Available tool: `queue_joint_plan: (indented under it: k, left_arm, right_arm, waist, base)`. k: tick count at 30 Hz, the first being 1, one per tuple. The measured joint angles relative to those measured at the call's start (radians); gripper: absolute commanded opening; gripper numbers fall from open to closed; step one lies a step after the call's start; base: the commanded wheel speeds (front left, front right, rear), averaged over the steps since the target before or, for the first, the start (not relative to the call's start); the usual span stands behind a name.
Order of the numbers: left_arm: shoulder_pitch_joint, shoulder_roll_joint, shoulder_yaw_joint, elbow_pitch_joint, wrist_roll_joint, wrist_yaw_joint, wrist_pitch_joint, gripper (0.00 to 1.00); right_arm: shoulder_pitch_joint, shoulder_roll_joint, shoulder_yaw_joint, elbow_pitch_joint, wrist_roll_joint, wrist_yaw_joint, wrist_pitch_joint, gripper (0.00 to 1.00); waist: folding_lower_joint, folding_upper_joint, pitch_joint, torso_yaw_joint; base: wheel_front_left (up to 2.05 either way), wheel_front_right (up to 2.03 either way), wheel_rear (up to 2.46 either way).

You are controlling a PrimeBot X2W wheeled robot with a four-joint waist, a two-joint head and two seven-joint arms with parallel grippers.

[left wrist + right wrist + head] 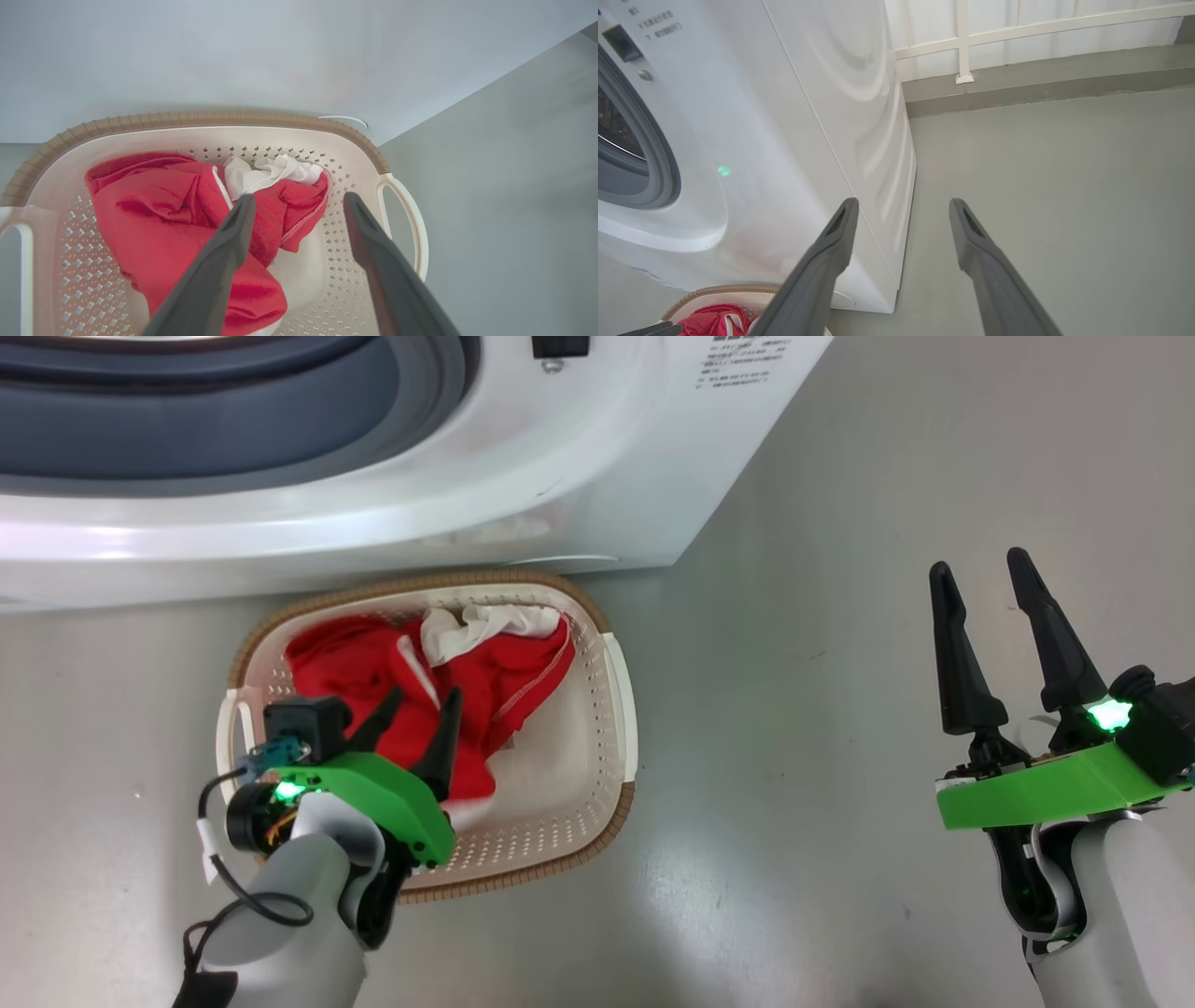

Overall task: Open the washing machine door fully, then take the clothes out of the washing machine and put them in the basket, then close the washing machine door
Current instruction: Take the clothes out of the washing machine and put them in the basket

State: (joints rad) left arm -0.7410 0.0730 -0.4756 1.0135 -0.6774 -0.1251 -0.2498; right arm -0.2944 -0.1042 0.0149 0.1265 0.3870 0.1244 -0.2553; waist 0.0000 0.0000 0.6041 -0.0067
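- Closest to the lens in my left wrist view is my left claw [300, 198]. Its two dark fingers [219, 261] are spread wide with nothing pinched between them. One finger overlaps the clothes [154, 210] below, and I cannot tell whether it touches them.
- Those red-and-white clothes lie crumpled in the basket [187, 119], heaped toward the left and top of the frame. Bare perforated bottom shows at the lower right.
- At the lower left of the head view, that claw tilts down over the basket's near edge. It points into the basket because that is where the load belongs, and a wide spread lets cloth fall free.
- The basket sits on the floor [794, 756], tight against the foot of the washer [467, 513] and under its opening. I judge it was set there to keep the carry short.
- My right claw [978, 562] is at the right of the head view. It is also wide and empty, over bare floor well apart from the basket. I judge it is parked there to stay out of the left arm's way.
- The grey ring [233, 411] at the upper left stands uncovered, so I take the door to be swung open.
- Whether anything remains inside the washer I cannot tell. If nothing does, only closing the door is left.
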Motion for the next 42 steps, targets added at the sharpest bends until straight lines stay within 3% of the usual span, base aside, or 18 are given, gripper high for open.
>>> queue_joint_plan:
  k: [9,20,29,42]
  left_arm:
    - [0.049,0.005,0.113,-0.062,0.073,0.0,-0.001,1.0]
    - [0.188,0.004,0.309,-0.301,0.313,0.0,-0.003,1.0]
    - [0.304,-0.01,0.385,-0.474,0.416,0.0,-0.003,1.0]
    - [0.452,-0.021,0.459,-0.658,0.484,0.0,-0.003,1.0]
  right_arm:
    - [0.008,-0.001,0.002,0.009,0.0,0.0,0.0,1.0]
    - [0.068,-0.002,0.002,0.03,0.0,0.0,0.0,1.0]
    - [0.117,-0.003,0.002,0.041,0.0,0.0,0.0,1.0]
    - [0.191,-0.017,-0.002,0.049,0.0,0.0,0.0,1.0]
  waist:
    - [0.0,0.0,-0.057,0.0]
    - [0.0,0.0,-0.154,0.0]
    - [0.0,0.0,-0.243,0.002]
    - [0.0,0.0,-0.349,0.004]
  base:
    - [0.0,0.0,0.0]
    - [0.0,0.0,0.0]
    - [0.0,0.0,0.0]
    - [0.0,0.0,0.0]
